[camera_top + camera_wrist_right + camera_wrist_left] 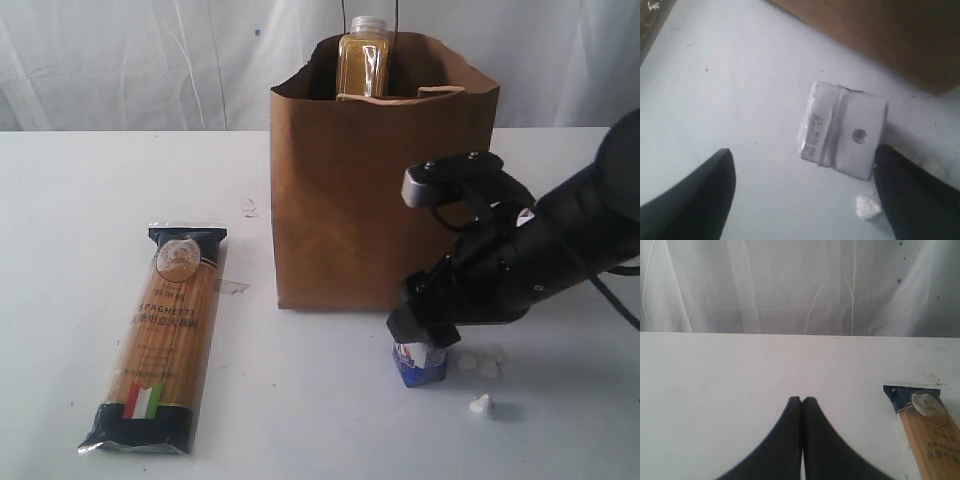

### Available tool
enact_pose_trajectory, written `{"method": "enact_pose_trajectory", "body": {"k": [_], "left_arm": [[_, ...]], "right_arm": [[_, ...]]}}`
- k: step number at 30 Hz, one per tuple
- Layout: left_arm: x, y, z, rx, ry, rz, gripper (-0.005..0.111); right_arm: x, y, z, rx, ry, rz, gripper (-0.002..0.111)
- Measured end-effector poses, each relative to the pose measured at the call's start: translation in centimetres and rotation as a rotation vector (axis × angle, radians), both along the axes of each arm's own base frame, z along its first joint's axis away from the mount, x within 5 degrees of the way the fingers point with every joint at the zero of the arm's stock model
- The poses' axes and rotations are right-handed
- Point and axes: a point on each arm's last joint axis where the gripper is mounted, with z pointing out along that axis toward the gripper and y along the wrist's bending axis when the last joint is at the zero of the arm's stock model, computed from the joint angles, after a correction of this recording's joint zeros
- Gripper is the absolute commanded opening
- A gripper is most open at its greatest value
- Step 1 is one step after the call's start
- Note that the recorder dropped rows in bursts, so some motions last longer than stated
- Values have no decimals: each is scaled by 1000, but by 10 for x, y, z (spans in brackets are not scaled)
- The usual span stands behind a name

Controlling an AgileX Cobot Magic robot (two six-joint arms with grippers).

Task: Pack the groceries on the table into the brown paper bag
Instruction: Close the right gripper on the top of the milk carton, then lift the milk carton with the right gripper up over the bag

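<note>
Bag: the brown paper bag (380,200) stands up tall at the far middle of the table (80,200).
Bottle: the yellow-grain bottle (363,62) stands inside the bag, and its white cap pokes out.
Spaghetti: the long spaghetti packet (165,340) lies flat on the left, well apart from the bag.
Carton: the small white-blue carton (418,362) sits on the table, just in front of the bag's right corner.
Right gripper (804,151): right above the carton, jaws spread wide with one finger on each side, not squeezing it.
Left gripper (802,400): over the table near the spaghetti's dark end, jaws pressed together, holding nothing.
Scraps: small white bits (481,405) lie right of the carton.
</note>
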Motion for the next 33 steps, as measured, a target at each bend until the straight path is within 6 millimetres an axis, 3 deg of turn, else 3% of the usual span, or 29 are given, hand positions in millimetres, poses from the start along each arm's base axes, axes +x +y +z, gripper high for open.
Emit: {"method": "enact_pose_trajectory", "body": {"k": [6, 9, 20, 26, 30, 33], "left_arm": [[0, 0, 0, 0, 0, 0, 1], [0, 0, 0, 0, 0, 0, 1], [0, 0, 0, 0, 0, 0, 1], [0, 0, 0, 0, 0, 0, 1], [0, 0, 0, 0, 0, 0, 1], [0, 0, 0, 0, 0, 0, 1]], "right_arm": [[16, 4, -5, -98, -1, -34, 72], [23, 4, -18, -138, 37, -74, 70], [29, 10, -35, -118, 94, -106, 62], [28, 11, -33, -121, 111, -102, 36], [25, 12, -24, -115, 146, -94, 32], [18, 12, -7, -66, 125, -69, 32]]}}
